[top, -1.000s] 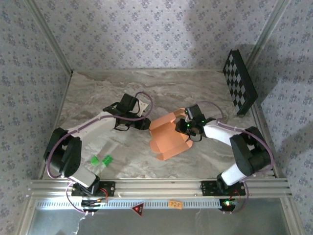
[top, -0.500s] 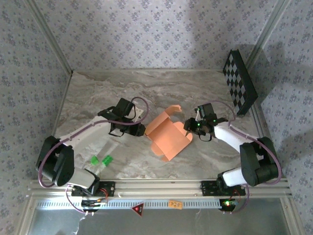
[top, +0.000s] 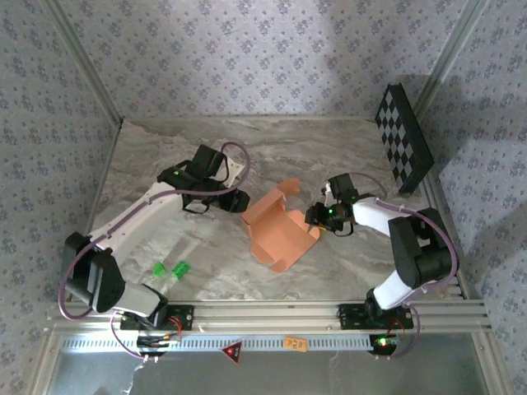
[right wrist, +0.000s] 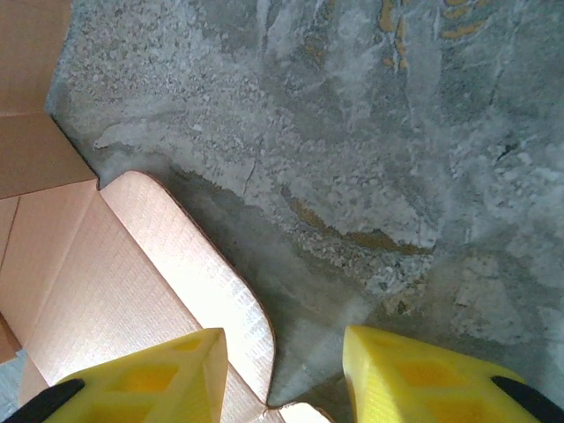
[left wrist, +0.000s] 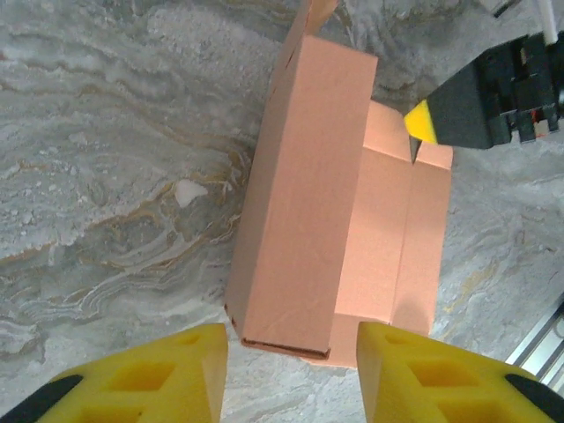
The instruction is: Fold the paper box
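From above, the paper box (top: 280, 234) lies mid-frame on the surface (top: 165, 156), set diagonally between my left gripper (top: 239, 202) and right gripper (top: 315, 216). At my left wrist, its long axis runs bottom to top, leaning slightly right; my fingers (left wrist: 150, 374) stand apart, released. At my right wrist, its rounded flap sits lower left, my fingers spread, holding nothing.

Soft, even overhead light, dim shadow on the back wall (top: 346, 49), wrist views sharp, shading across the paper box (left wrist: 388, 238).
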Action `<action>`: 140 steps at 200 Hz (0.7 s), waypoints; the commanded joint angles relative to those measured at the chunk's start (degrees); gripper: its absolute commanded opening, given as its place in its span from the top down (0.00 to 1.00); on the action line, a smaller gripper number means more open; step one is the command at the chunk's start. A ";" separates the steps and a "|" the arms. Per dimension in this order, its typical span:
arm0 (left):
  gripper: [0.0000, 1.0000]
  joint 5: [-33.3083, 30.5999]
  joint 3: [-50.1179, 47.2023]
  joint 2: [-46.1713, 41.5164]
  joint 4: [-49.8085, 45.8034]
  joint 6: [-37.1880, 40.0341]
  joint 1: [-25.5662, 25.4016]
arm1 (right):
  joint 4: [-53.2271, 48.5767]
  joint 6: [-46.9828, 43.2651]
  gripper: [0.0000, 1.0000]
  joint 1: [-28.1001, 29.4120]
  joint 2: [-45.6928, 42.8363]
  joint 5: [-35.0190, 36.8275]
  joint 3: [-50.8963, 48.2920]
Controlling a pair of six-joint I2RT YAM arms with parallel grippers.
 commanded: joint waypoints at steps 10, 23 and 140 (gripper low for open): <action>0.54 1.78 5.68 6.36 -3.74 5.10 -0.24 | 0.35 -2.19 0.59 1.92 2.35 -4.53 1.01; 0.53 2.45 7.86 9.04 -4.69 6.88 -0.26 | 0.82 -2.57 0.60 2.89 2.26 -6.72 1.17; 0.52 5.17 15.73 21.08 -9.72 15.53 -1.20 | -4.15 -17.00 0.51 0.48 -9.33 -1.60 4.47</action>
